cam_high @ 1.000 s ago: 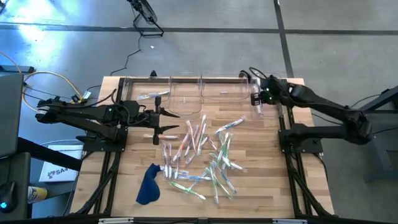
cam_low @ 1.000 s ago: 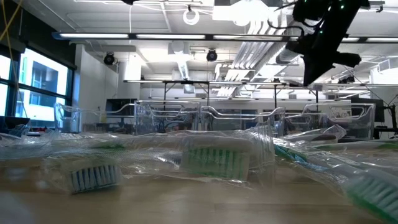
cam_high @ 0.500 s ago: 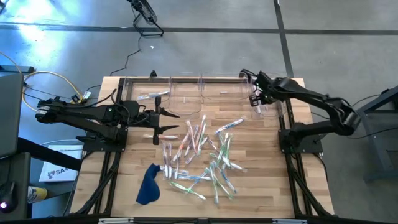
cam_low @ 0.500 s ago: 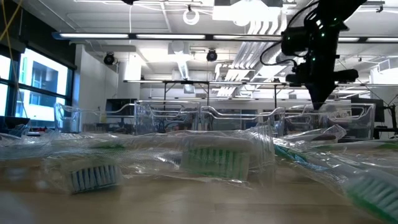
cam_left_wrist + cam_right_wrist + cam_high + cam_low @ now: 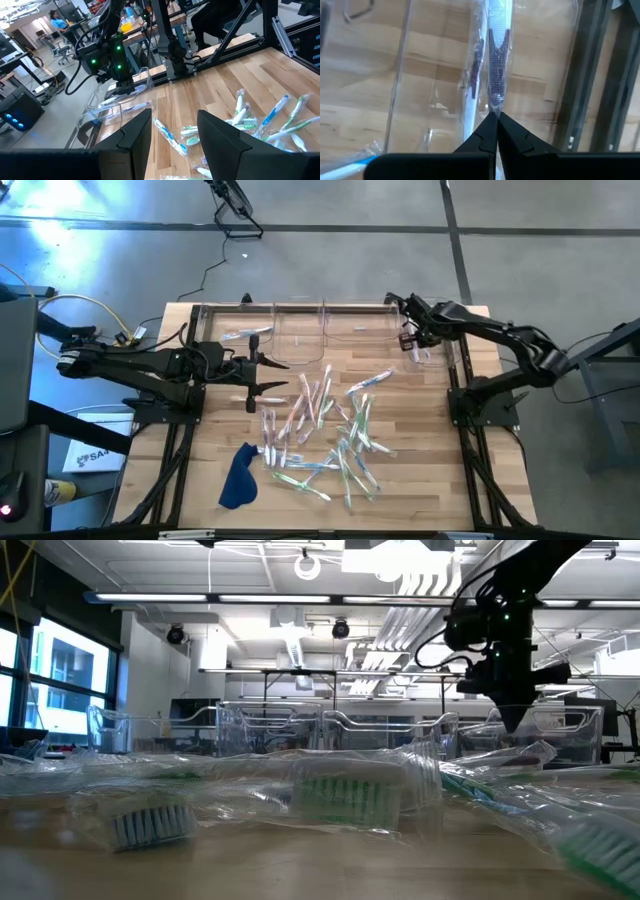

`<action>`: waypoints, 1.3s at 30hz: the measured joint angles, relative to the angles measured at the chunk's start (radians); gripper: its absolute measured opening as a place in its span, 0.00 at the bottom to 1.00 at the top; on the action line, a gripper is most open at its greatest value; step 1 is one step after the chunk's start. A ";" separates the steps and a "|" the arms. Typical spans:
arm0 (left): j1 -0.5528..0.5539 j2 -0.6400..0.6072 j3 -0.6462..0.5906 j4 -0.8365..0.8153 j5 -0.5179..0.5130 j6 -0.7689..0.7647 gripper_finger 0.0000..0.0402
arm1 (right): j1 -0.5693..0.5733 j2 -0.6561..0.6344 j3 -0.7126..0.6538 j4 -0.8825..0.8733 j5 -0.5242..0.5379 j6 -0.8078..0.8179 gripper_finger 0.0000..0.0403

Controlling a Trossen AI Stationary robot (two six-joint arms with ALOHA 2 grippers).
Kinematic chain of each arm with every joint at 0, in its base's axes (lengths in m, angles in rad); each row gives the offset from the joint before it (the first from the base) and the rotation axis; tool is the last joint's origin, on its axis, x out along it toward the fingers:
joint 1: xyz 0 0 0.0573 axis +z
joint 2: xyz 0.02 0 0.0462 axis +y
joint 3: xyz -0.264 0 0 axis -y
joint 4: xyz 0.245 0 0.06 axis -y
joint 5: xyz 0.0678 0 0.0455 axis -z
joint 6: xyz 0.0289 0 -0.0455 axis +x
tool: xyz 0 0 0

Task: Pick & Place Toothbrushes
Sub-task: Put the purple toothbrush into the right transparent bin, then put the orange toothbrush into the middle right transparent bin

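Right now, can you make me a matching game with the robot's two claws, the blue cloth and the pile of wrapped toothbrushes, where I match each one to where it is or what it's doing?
Things:
1. left gripper
2. right gripper
3. crumpled dark blue cloth
4. pile of slim toothbrushes in clear wrappers

Places or states:
A. scattered over the middle of the wooden table
B. shut, holding a wrapped toothbrush over the clear plastic bin at the back right
C. open, waiting at the table's left side
D. lying near the front left edge

Pairs: 1-C, 2-B, 3-D, 4-A
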State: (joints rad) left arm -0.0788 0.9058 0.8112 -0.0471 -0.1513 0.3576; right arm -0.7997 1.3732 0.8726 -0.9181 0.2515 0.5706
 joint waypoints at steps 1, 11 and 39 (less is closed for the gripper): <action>0.000 0.000 0.000 0.000 0.000 0.000 0.38 | -0.001 0.002 0.000 0.003 0.000 0.002 0.00; 0.000 0.000 0.000 -0.004 0.000 0.000 0.38 | 0.000 0.002 0.000 0.014 0.008 0.005 0.00; 0.000 0.000 0.000 -0.007 0.000 0.000 0.38 | 0.001 -0.154 0.000 -0.006 -0.070 -0.043 0.16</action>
State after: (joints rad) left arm -0.0788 0.9058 0.8112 -0.0541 -0.1513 0.3576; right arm -0.7982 1.2189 0.8726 -0.9237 0.1811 0.5276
